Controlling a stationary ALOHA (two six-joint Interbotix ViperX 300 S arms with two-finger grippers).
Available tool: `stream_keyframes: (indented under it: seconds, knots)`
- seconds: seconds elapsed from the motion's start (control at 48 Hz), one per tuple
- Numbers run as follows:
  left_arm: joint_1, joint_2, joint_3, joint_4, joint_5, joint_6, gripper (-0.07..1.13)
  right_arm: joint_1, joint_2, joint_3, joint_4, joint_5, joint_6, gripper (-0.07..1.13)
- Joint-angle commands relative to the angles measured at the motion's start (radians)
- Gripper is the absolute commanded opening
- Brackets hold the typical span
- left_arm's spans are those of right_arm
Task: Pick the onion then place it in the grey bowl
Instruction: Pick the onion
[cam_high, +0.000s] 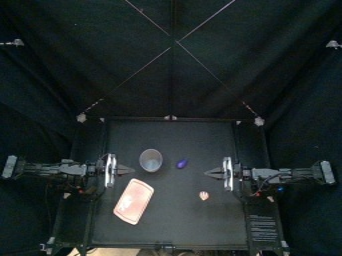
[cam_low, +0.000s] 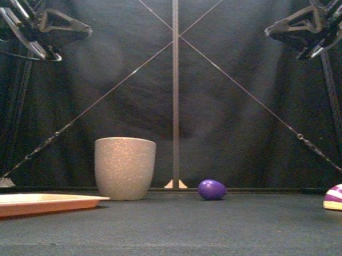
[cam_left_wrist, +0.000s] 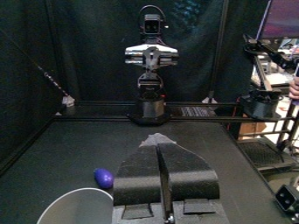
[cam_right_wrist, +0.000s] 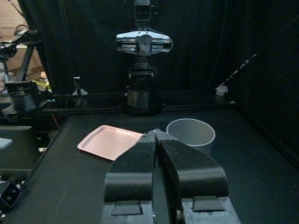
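A tall grey speckled cup (cam_high: 151, 159) (cam_low: 124, 168) stands upright at the table's middle back. Just right of it lies a small round purple toy (cam_high: 181, 163) (cam_low: 211, 189), also in the left wrist view (cam_left_wrist: 105, 178) beside the cup (cam_left_wrist: 76, 206). A pale striped toy (cam_high: 203, 196) (cam_low: 334, 197) lies nearer the front right; I cannot tell which of the two is the onion. My left gripper (cam_high: 112, 172) (cam_left_wrist: 163, 143) hovers shut and empty left of the cup. My right gripper (cam_high: 223, 173) (cam_right_wrist: 158, 134) hovers shut and empty to the right.
A flat pink tray (cam_high: 134, 201) (cam_low: 40, 203) (cam_right_wrist: 107, 141) lies front left of the cup (cam_right_wrist: 191, 132) with nothing on it. Both arms are held high above the table.
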Motion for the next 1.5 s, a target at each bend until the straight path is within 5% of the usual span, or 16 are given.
stream_keyframes:
  seconds: [0.021, 0.417, 0.542, 0.708, 0.771, 1.5]
  knots:
    - [0.003, 0.003, -0.017, -0.002, 0.040, -0.002, 0.03, 0.005, 0.017, -0.006, 0.012, 0.008, 0.011, 0.14]
    - [0.028, -0.025, -0.115, 0.000, 0.296, 0.003, 0.02, 0.003, 0.035, -0.100, 0.095, 0.370, 0.092, 0.22]
    - [0.038, -0.025, -0.129, -0.002, 0.347, 0.002, 0.02, 0.002, 0.037, -0.106, 0.150, 0.399, 0.149, 0.49]
    - [0.041, -0.026, -0.129, -0.002, 0.342, 0.000, 0.02, 0.002, 0.046, -0.095, 0.175, 0.399, 0.213, 0.99]
    - [0.043, -0.026, -0.130, -0.002, 0.333, 0.002, 0.02, 0.003, 0.058, -0.087, 0.175, 0.403, 0.216, 1.08]
    - [0.058, -0.026, -0.123, -0.031, 0.311, -0.002, 0.02, 0.155, 0.449, -0.094, 0.087, 0.689, 0.216, 1.03]
